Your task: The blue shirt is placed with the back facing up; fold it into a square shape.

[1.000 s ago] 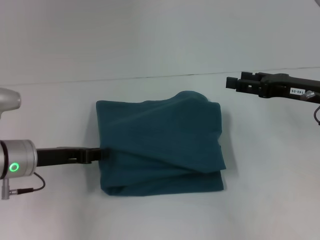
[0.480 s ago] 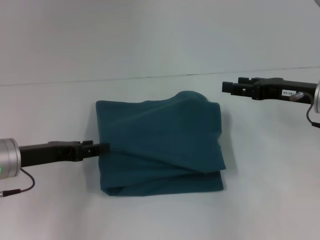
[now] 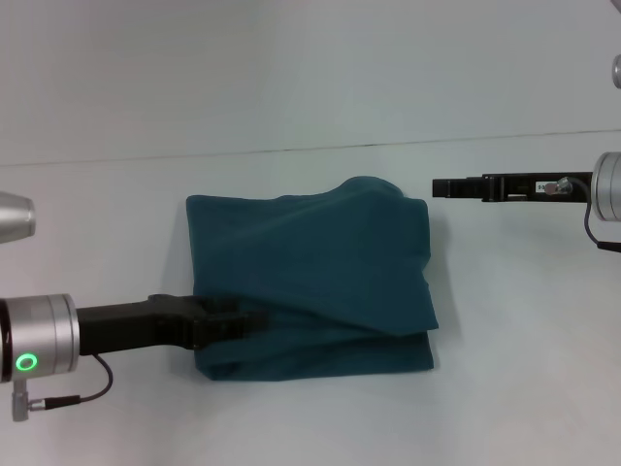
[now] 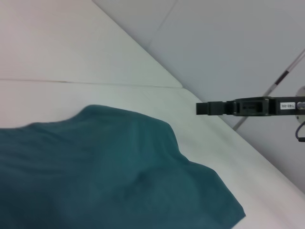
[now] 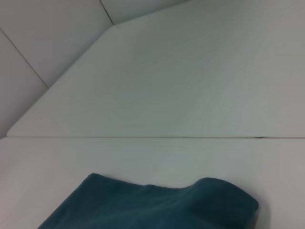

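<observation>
The blue shirt [image 3: 320, 257] lies folded into a rough rectangle in the middle of the white table, plain side up, with a raised hump at its far right corner. My left gripper [image 3: 254, 316] reaches in from the left and lies over the shirt's near left part, its dark tip above the fabric. My right gripper [image 3: 437, 187] hovers level just off the shirt's far right corner, apart from it; the left wrist view shows it as a thin dark bar [image 4: 199, 108]. The shirt [image 4: 95, 181] fills the lower left of the left wrist view, and its far edge [image 5: 157, 205] shows in the right wrist view.
The white table [image 3: 524, 388] spreads on all sides of the shirt. Its back edge meets a pale wall [image 3: 310, 68] behind the shirt. Nothing else stands on it.
My left gripper stayed at the shirt's left edge, then moved right and nearer, over its near left part. My right gripper turned at the wrist and now looks thinner. The shirt's shape is unchanged.
</observation>
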You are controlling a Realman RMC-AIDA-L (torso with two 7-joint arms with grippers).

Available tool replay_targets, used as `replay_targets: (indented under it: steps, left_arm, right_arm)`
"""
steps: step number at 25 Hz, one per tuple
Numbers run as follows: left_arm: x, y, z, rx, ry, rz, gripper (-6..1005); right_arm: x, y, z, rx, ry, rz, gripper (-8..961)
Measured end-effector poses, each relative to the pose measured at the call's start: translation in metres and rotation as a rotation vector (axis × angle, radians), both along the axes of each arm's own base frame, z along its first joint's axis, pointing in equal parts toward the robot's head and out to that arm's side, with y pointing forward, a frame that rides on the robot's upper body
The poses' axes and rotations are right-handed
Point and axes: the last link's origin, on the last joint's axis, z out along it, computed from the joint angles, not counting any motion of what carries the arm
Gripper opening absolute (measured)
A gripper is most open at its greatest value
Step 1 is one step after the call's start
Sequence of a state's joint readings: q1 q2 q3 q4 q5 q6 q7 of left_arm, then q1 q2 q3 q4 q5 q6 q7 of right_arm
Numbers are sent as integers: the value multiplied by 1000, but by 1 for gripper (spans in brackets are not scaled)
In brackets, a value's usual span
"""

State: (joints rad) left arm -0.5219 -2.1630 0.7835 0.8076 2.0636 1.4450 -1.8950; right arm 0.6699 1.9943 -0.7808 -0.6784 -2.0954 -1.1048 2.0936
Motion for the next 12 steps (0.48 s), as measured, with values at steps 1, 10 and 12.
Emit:
replay_targets:
  steps: [1,10,12]
  left_arm:
    - [1,0,-4,-12,-5,-4,641]
    - [3,-18,6,41,-116,-139,648]
    - [3,-27,9,80,-170,-192,650]
  right_arm:
    - [0,0,0,-1,-1,-2,744]
    - [3,-10,-5,7,-4,96,741]
    - [4,-18,-8,16,15,157,730]
